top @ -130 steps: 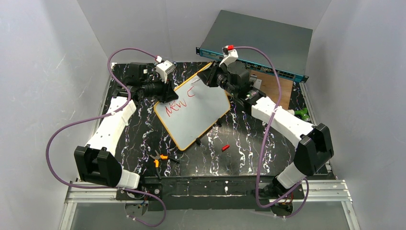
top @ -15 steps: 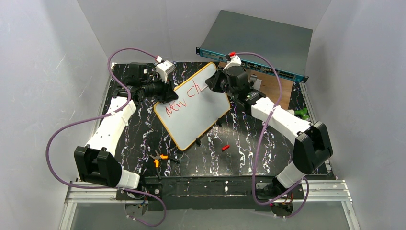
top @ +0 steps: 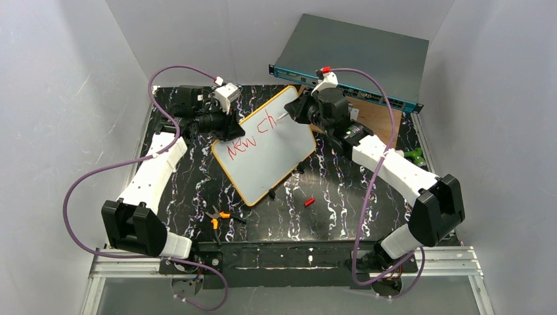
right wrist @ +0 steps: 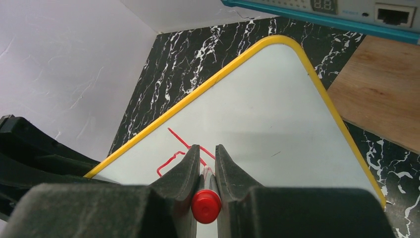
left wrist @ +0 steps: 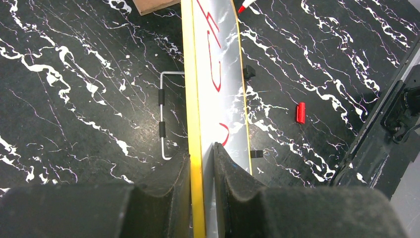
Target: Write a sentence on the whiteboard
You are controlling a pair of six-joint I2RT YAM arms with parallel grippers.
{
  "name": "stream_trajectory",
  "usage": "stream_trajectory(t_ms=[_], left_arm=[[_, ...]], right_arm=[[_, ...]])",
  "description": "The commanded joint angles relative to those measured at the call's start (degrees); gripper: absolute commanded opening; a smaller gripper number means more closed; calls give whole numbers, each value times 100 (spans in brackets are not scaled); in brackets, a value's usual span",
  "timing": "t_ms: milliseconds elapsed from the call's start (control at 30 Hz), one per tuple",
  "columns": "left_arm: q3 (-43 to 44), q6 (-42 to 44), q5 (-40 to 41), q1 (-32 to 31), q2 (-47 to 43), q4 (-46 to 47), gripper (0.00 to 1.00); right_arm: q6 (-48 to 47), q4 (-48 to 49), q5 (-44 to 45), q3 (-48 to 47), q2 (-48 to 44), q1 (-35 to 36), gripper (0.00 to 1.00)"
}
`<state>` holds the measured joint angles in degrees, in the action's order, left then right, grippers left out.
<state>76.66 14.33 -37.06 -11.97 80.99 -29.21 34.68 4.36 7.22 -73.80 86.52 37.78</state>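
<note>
The whiteboard [top: 269, 164] has its long axis running diagonally, near-left to far-right

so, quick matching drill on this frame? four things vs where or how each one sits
Things
1. whiteboard
2. marker
3. cap
4. pliers

States
A. clamped in the right tool
B. rim pinched by the left tool
C. orange handles, flat on the table towards its near edge
D. red, loose on the table, right of the whiteboard's near corner

Pairs: 1-B, 2-A, 3-D, 4-C
</note>
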Motion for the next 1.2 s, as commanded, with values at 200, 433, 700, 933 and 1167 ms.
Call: stream_trajectory(t_ms=[200, 433, 700, 933, 1167], left_arm=[[103, 509, 165, -60, -12, -207, 0], [214, 528, 162, -60, 65, -211, 0], [236, 536, 167, -77, 82, -209, 0], [245, 545, 175, -86, 98, -208, 0], [294, 551, 176, -87, 98, -241, 0]], right_arm=[[-49, 306, -28, -341, 155, -254, 1], [-14, 421, -134, -475, 298, -315, 1], [26, 487, -194, -582, 419, -324, 1], [31, 487, -177, -548, 404, -365, 1], [94, 539, -221, -555, 438, -385, 1]])
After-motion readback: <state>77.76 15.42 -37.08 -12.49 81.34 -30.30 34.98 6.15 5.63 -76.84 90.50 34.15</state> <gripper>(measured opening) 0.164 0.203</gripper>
